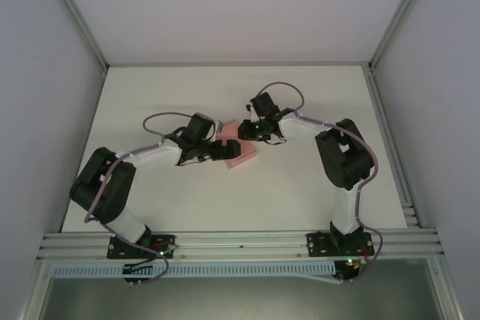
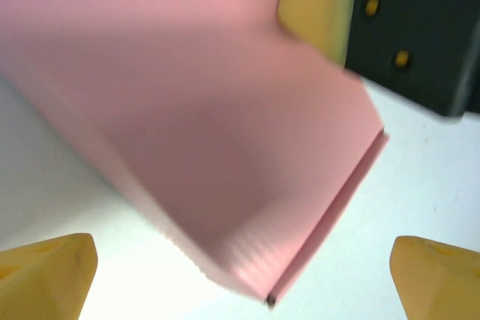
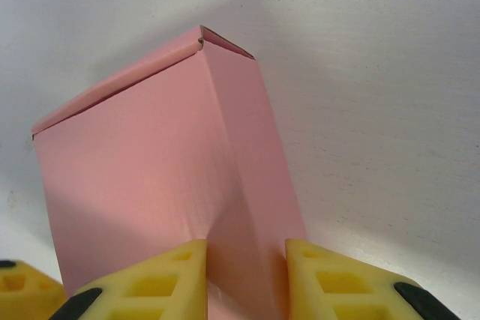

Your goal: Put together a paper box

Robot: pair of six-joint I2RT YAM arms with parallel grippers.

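1. The paper box (image 1: 238,152) lies in the middle of the table (image 1: 300,200), folded up, one end flap slightly ajar
2. My right claw (image 3: 246,254) pinches a long edge; a light, steady squeeze seems best, or the card dents
3. My left claw (image 2: 240,279) is spread wide at the opposite side, and must approach clear of the right one

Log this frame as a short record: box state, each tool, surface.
paper box: pink, folded into a rectangular box shape, between the two tools
left tool: open wide, box end in front of it, not gripped
right tool: shut on the paper box, pinching one long edge
table: white
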